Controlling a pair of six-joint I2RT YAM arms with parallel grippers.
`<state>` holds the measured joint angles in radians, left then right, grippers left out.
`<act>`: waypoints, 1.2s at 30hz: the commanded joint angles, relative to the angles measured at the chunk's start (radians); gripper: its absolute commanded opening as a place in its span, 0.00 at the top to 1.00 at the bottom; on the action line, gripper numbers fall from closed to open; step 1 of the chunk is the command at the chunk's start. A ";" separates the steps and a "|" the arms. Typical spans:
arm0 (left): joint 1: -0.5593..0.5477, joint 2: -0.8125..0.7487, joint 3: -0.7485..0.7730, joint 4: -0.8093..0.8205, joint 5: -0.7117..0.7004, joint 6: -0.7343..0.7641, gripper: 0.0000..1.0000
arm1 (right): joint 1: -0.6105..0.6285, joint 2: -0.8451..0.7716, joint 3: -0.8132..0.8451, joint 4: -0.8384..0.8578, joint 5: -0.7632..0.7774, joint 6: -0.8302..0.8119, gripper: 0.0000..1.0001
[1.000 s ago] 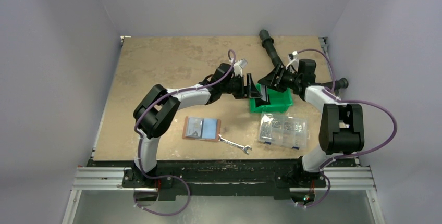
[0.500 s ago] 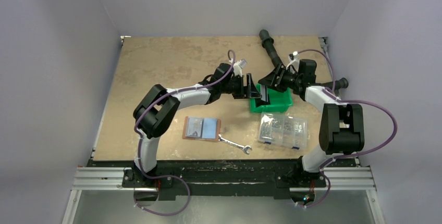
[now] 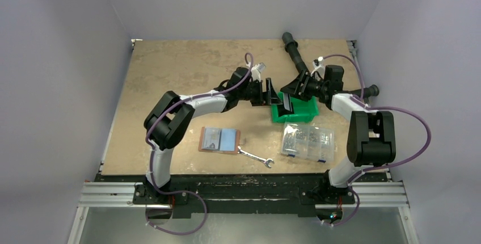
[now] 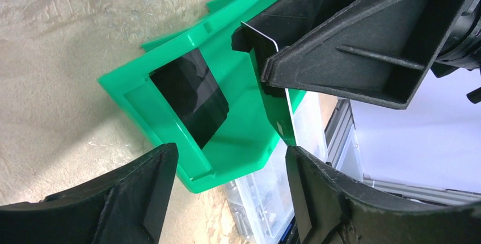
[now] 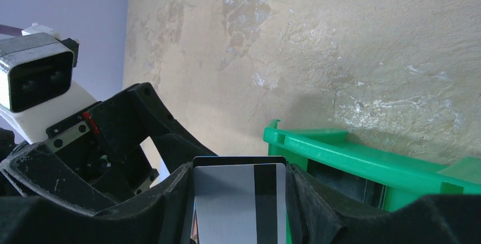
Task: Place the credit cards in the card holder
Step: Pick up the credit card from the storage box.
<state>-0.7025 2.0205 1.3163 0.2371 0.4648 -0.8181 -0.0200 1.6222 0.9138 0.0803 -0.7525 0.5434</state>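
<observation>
My right gripper [image 3: 287,100] hovers over the green bin, shut on two stacked cards [image 5: 227,210]: a grey one with a black stripe and a dark one behind it. In the right wrist view the right gripper [image 5: 239,169] holds them upright. My left gripper [image 3: 273,93] is open and empty, facing the right one just left of the bin; in the left wrist view the left gripper [image 4: 227,184] has its jaws wide apart. The reddish-brown card holder [image 3: 219,140] lies open on the table, a grey-blue card [image 3: 212,138] and a light blue card [image 3: 228,138] showing on its two halves.
The green bin [image 3: 300,113] holds a dark flat rectangle [image 4: 190,96]. A clear compartment box [image 3: 308,141] sits in front of the bin. A wrench [image 3: 255,157] lies right of the card holder. Black tubes [image 3: 295,51] lie at the back right.
My left gripper has drawn back slightly to the left. The right gripper and its cards have barely moved.
</observation>
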 commanded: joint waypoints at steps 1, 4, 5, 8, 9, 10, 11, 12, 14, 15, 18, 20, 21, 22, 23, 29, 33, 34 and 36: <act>0.008 -0.004 0.035 0.012 0.013 0.017 0.27 | -0.005 -0.007 -0.001 0.037 -0.032 0.011 1.00; 0.007 0.006 0.037 0.015 0.030 0.016 0.26 | -0.005 -0.009 0.000 0.036 -0.029 0.012 1.00; 0.006 0.005 0.036 0.026 0.040 0.014 0.24 | -0.005 -0.007 0.001 0.035 -0.028 0.011 1.00; 0.002 -0.008 0.034 0.044 0.053 0.007 0.20 | -0.005 -0.004 0.000 0.033 -0.031 0.009 1.00; 0.002 -0.014 0.034 0.048 0.054 0.008 0.20 | -0.005 -0.004 0.000 0.034 -0.030 0.009 1.00; 0.002 -0.019 0.034 0.048 0.054 0.009 0.19 | -0.005 -0.004 0.000 0.034 -0.031 0.009 1.00; 0.002 -0.026 0.037 0.044 0.056 0.011 0.19 | -0.005 -0.003 0.001 0.033 -0.031 0.009 1.00; 0.002 -0.029 0.039 0.039 0.058 0.013 0.18 | -0.005 -0.004 0.001 0.033 -0.031 0.009 1.00; 0.002 -0.035 0.045 0.032 0.058 0.017 0.18 | -0.005 -0.004 0.001 0.034 -0.031 0.009 1.00; 0.001 -0.039 0.046 0.034 0.058 0.014 0.18 | -0.005 -0.004 0.001 0.034 -0.030 0.009 1.00; 0.000 -0.042 0.044 0.048 0.062 0.002 0.18 | -0.005 -0.005 0.001 0.033 -0.031 0.007 1.00; -0.002 -0.036 0.049 0.049 0.066 -0.001 0.18 | -0.005 -0.007 0.000 0.034 -0.031 0.008 1.00; -0.004 -0.031 0.052 0.050 0.070 -0.002 0.19 | -0.005 -0.006 0.001 0.033 -0.033 0.008 1.00; -0.005 -0.025 0.054 0.051 0.071 -0.003 0.19 | -0.005 -0.006 0.002 0.033 -0.033 0.007 1.00; -0.006 -0.023 0.057 0.052 0.072 -0.004 0.19 | -0.005 -0.007 0.003 0.033 -0.033 0.007 1.00; -0.011 -0.002 0.062 0.050 0.073 -0.009 0.22 | -0.005 -0.007 0.001 0.033 -0.034 0.007 1.00; -0.011 0.004 0.063 0.040 0.068 -0.006 0.22 | -0.005 -0.005 0.000 0.035 -0.034 0.007 1.00; -0.012 0.005 0.063 0.035 0.065 -0.005 0.23 | -0.005 -0.005 0.000 0.036 -0.034 0.007 1.00; -0.012 0.010 0.064 0.032 0.064 -0.004 0.24 | -0.005 -0.004 0.002 0.036 -0.035 0.007 1.00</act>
<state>-0.7094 2.0270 1.3445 0.2459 0.5205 -0.8268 -0.0208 1.6222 0.9138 0.0837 -0.7555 0.5499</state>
